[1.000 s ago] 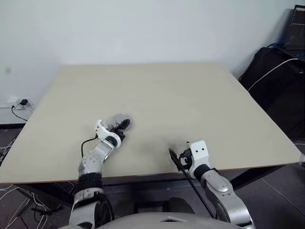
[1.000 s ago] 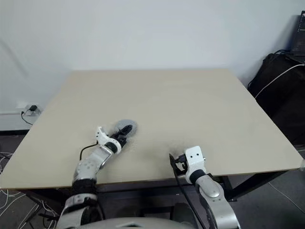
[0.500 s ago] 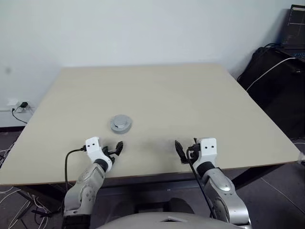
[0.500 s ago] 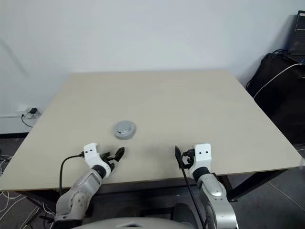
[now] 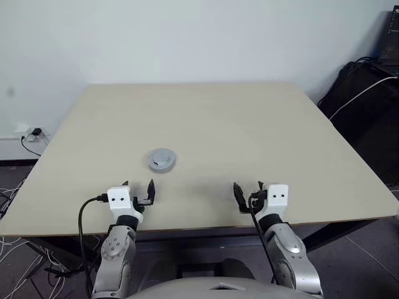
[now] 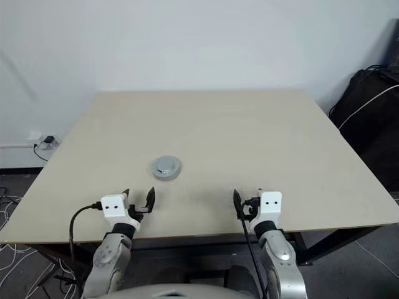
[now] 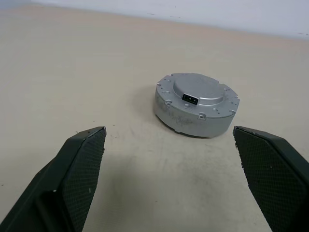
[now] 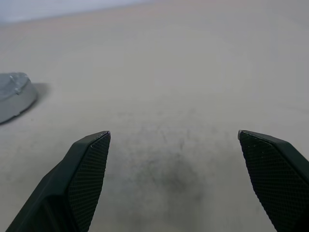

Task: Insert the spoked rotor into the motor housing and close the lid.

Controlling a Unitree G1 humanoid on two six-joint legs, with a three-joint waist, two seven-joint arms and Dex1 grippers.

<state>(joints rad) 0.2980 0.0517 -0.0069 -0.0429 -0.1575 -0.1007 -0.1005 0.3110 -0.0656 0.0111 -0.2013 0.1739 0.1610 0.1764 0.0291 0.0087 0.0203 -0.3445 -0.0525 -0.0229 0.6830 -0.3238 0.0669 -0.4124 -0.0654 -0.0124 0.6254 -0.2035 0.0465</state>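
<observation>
**Lid on, both grippers empty**

You see the lid seated flat on the table, closed over whatever lies beneath. Your left gripper and right gripper hang near the front edge, jaws spread wide, well apart from it.

No readable text or labels anywhere.

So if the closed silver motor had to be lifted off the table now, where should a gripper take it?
Probably across the straight side wall of the closed motor, from above: it lies flat, and the left gripper is nearest.
</observation>
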